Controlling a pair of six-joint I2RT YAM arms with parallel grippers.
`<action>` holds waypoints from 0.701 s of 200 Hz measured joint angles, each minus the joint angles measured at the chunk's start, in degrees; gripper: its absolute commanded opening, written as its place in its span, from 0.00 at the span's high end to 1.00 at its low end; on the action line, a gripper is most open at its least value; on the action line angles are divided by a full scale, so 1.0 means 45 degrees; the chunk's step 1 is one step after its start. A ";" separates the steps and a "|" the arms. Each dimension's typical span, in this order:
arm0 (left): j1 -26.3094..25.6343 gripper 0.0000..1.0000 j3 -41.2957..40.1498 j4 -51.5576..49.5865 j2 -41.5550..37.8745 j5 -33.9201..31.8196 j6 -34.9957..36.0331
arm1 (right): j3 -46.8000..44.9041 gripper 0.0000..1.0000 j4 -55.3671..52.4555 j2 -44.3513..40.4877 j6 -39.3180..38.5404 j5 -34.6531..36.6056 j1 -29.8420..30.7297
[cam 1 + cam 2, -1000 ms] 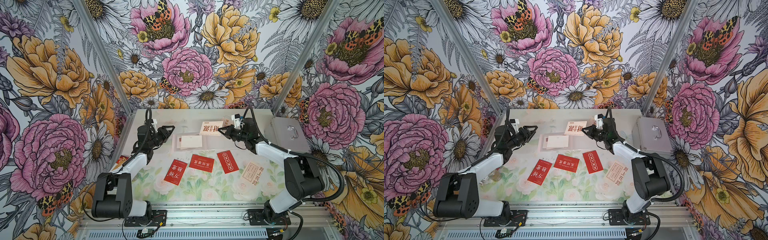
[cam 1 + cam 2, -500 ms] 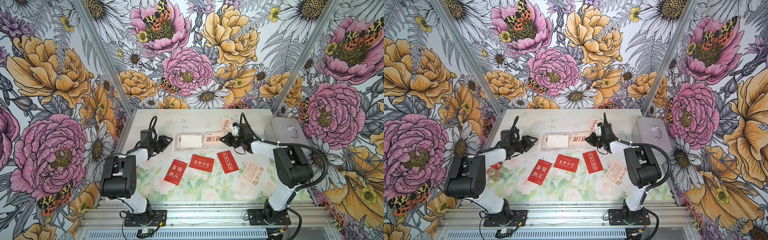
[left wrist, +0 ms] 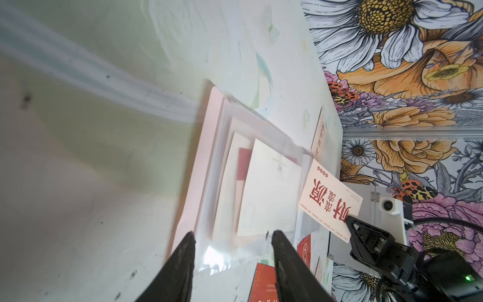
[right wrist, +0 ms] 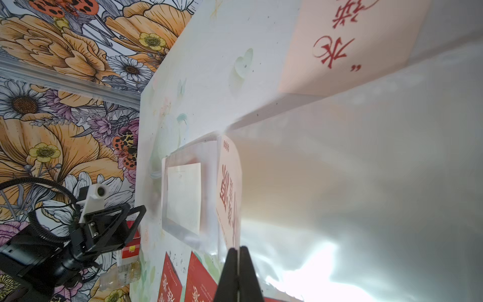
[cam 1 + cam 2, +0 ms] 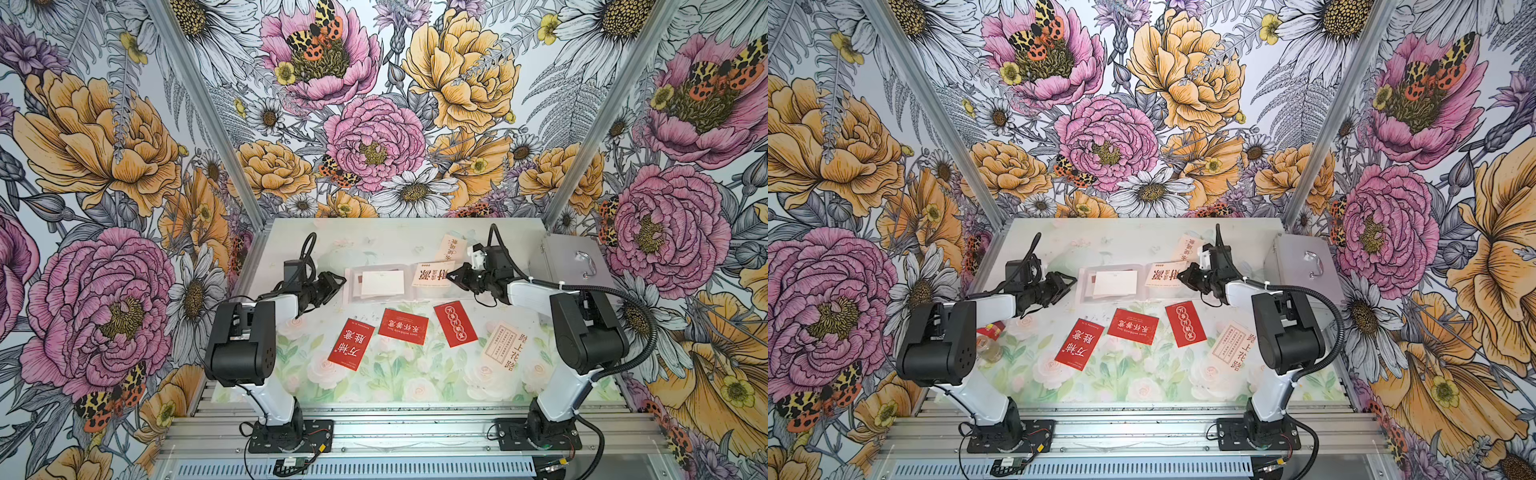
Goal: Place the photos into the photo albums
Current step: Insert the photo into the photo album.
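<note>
Cream-coloured, the photo [image 5: 430, 275] is pinched in my right end effector [image 5: 452, 277] and lies over the photo album's [image 5: 352, 286] right page. My left end effector [image 5: 337, 283] stands parted at the album's left edge, gripping nothing. Recommended: left pins the sleeve; right slides the photo in flat, slowly.

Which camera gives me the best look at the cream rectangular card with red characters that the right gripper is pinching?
The left wrist view: the cream card shows its whole printed face, with the right gripper on its corner. Both top views show it small; the right wrist view sees it steeply foreshortened.
</note>
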 measured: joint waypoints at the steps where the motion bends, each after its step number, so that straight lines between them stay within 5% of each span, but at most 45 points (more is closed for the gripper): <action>1: 0.0000 0.51 0.0015 0.0010 0.0029 -0.0005 0.0000 | 0.0000 1.00 0.0010 0.0000 0.0010 -0.0005 0.0010; 140: -0.0466 0.51 0.0787 0.0330 0.1787 -0.0039 0.0102 | 0.0117 1.00 0.0758 0.0826 0.0651 -0.0427 0.0928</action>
